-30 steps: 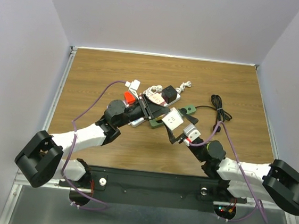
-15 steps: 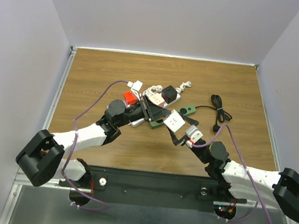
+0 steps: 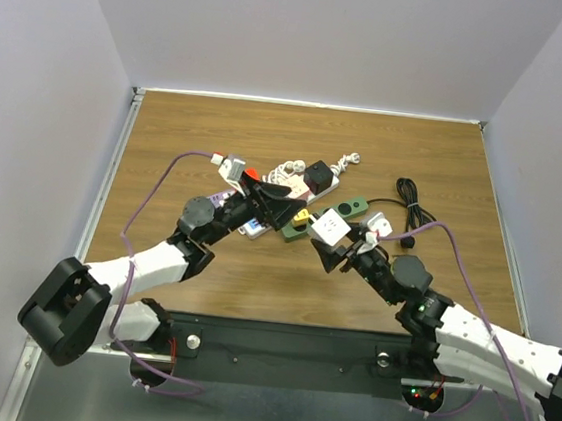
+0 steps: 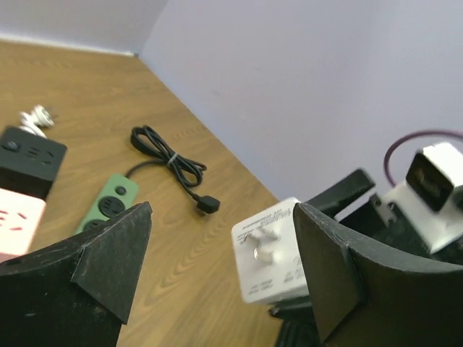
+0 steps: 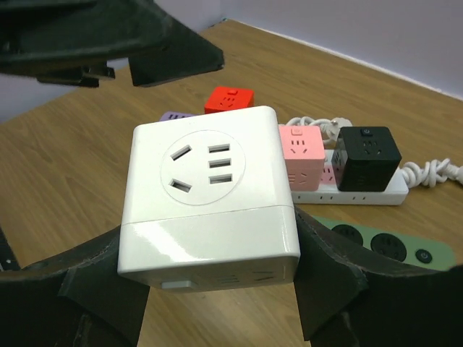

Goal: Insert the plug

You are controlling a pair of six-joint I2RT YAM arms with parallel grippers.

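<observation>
The right pincer [image 5: 213, 285] pinches a white cube [image 5: 206, 188] of sockets above the tabletop [image 3: 219, 134]; the left pincer [image 4: 221, 224] stands spread, facing it.

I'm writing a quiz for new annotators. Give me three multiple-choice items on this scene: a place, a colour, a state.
1. Seen from above, where does the coiled black cable lie? A. right of the green power strip B. far left corner C. between the arm bases
2. What colour is the cube socket in the right gripper? A. red B. white C. black
3. How is the left gripper? A. open, empty B. shut on a cable C. shut on a cube
Answers: 1A, it lies right of the strip; 2B, its faces are white; 3A, its fingers stand apart, nothing between.
</observation>
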